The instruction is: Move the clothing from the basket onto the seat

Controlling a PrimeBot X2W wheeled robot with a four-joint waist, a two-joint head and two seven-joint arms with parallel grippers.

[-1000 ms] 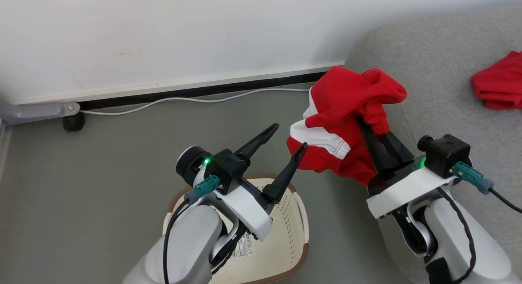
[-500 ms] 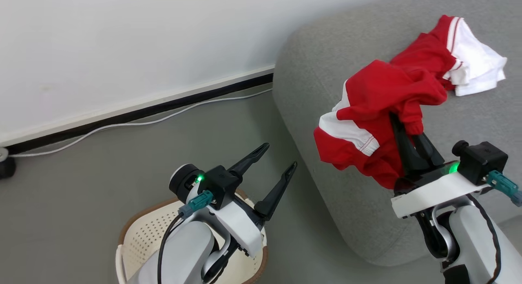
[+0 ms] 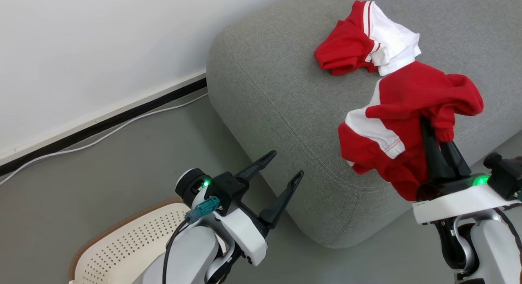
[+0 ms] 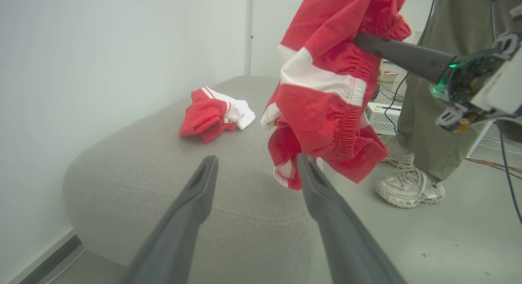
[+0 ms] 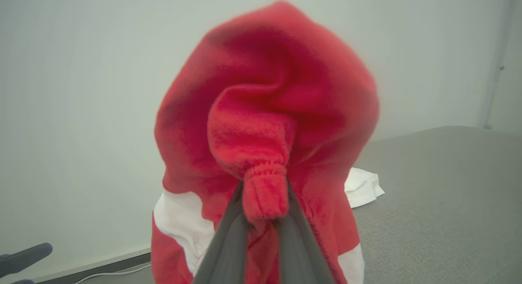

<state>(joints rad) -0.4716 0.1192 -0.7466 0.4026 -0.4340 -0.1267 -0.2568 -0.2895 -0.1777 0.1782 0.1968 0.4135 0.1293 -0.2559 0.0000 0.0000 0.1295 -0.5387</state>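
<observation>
With the big grey seat [image 3: 277, 96] spreading from twelve to three o'clock and the basket [image 3: 122, 243] sitting at seven, the right gripper [image 3: 438, 153], jaws nipping narrowly on red-and-white clothing [image 3: 412, 92] seemingly dangling over the front edge, should be carrying it toward one before releasing, the left gripper [image 3: 285, 163] hovering wide and empty.

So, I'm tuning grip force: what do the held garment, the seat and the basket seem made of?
The held garment looks like soft matte red-and-white knit: it drapes and has gathered cuffs. The seat: grey woven upholstery, textured, with a stitched seam. The basket: probably cream moulded plastic, smooth and perforated.
</observation>
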